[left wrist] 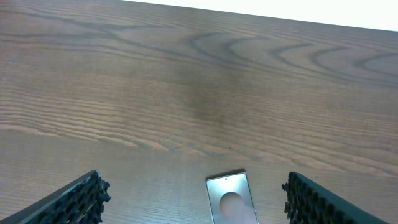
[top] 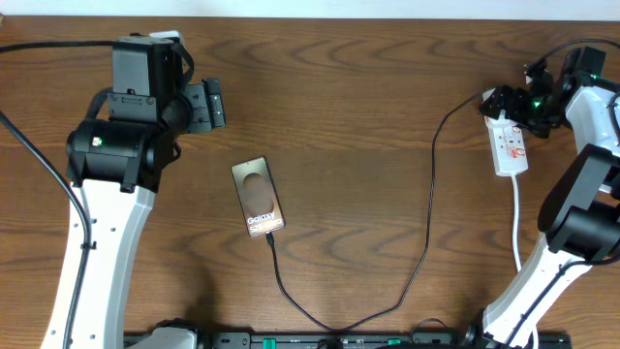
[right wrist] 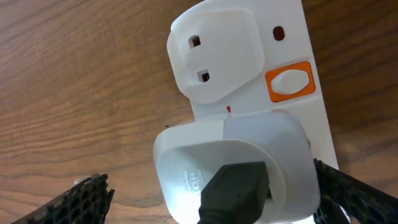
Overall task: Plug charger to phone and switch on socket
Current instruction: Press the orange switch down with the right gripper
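The left tool [left wrist: 196, 184] stood wide open, its two ribbed black fingers [left wrist: 81, 200] spread far apart with nothing between them. The phone [top: 258, 198] lay flat on the wooden worktop [top: 368, 78] ahead of this tool, in line with the gap between the fingers and clear of both. In the left wrist view only its near end showed, with a pale oval mark on it.

The charger [top: 426, 218] ran as a thin black cable from the short end of the phone farthest from the left tool. It looped along the worktop and then climbed toward the right tool [right wrist: 211, 180]. Its tip met the phone's edge, though the views could not show whether it was fully seated.

The right tool was also wide open and gripped nothing. The socket [right wrist: 292, 37] lay directly beneath it, in the space between its fingers. Whether either finger touched the socket could not be told. An empty outlet showed on the socket, with a white adapter [right wrist: 249, 146] just beside it, closer to the tool, and a black connector pushed into that adapter. An orange switch [right wrist: 289, 83] sat beside the empty outlet, its position unreadable. The socket's white cord [top: 516, 223] trailed away along the right arm.
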Motion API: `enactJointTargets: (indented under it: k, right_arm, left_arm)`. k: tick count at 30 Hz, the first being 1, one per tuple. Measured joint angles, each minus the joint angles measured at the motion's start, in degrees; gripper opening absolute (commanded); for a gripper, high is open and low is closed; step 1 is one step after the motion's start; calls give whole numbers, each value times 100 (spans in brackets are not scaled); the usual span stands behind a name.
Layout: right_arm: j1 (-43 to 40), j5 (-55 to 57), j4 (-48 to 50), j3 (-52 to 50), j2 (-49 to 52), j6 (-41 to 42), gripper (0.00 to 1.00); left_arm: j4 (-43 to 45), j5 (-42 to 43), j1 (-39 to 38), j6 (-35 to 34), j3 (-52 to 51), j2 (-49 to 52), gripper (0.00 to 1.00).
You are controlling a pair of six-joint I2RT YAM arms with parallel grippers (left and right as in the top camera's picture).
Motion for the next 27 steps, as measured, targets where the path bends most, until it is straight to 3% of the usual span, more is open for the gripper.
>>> enactJointTargets:
  k: [27]
  right_arm:
    - [-17, -2, -238, 68, 0, 50, 99]
  left_arm:
    - [2, 0, 0, 0, 0, 0, 89]
